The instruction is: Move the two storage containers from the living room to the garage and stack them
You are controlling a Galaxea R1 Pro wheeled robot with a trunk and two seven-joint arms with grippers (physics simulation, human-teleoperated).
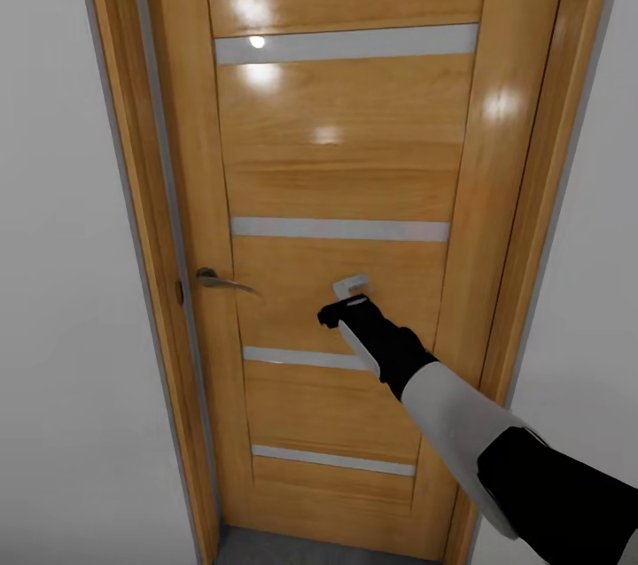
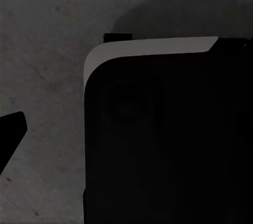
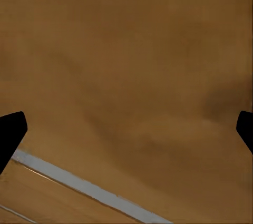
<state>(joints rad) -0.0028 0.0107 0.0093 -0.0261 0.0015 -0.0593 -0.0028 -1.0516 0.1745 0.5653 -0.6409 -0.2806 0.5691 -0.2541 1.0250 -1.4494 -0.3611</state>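
Note:
The storage containers are out of view. I face a slightly open wood door (image 1: 337, 175) with pale horizontal strips and a metal lever handle (image 1: 221, 282) on its left side. My right gripper (image 1: 344, 299) is stretched out to the door's middle panel, to the right of the handle and apart from it. In the right wrist view the right gripper (image 3: 126, 129) is open against the door's surface (image 3: 126, 50), nothing between its fingertips. In the left wrist view one dark fingertip (image 2: 11, 132) of my left gripper hangs over rough dark grey floor (image 2: 47, 50), beside a black robot part (image 2: 168, 139).
The wooden door frame (image 1: 124, 193) and white walls (image 1: 53, 282) flank the door on both sides. A strip of grey floor (image 1: 266, 549) shows at the door's foot. My right arm (image 1: 461, 423) crosses the lower right of the head view.

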